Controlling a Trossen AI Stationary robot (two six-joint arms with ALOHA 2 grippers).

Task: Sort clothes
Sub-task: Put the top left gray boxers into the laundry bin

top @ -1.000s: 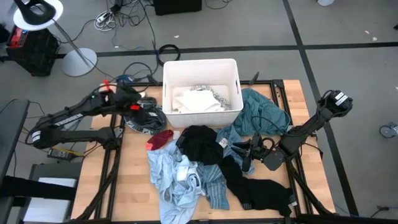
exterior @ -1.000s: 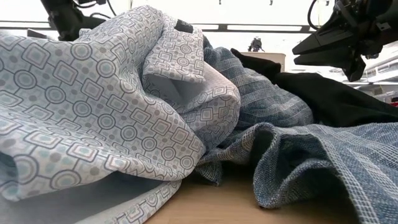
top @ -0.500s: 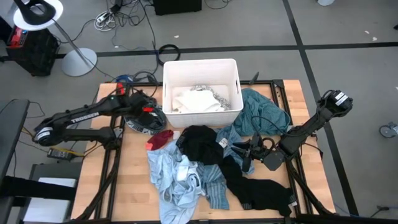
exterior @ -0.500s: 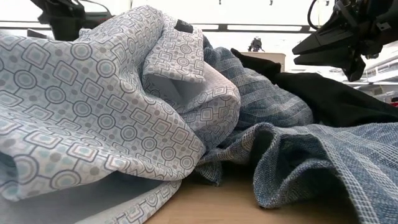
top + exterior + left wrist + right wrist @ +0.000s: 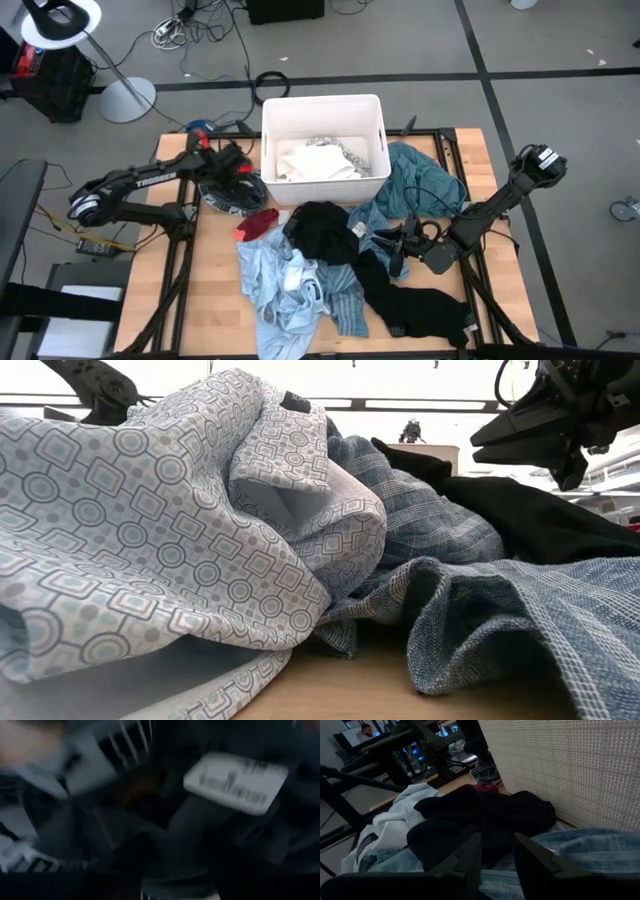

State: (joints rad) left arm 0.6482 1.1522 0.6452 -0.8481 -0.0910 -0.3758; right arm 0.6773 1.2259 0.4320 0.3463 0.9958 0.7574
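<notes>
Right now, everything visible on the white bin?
The white bin is a rectangular plastic tub with a rolled rim, upright at the table's far edge, centred. White and patterned cloth lies inside. A teal garment presses its right side; black fabric lies just in front. In the right wrist view its wall looks finely textured.

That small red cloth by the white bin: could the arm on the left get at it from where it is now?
Probably yes. The small red cloth lies uncovered at the pile's edge, close to the left gripper, whose fingers stand open above the black and white banded garment. Nothing lies between them.
</notes>
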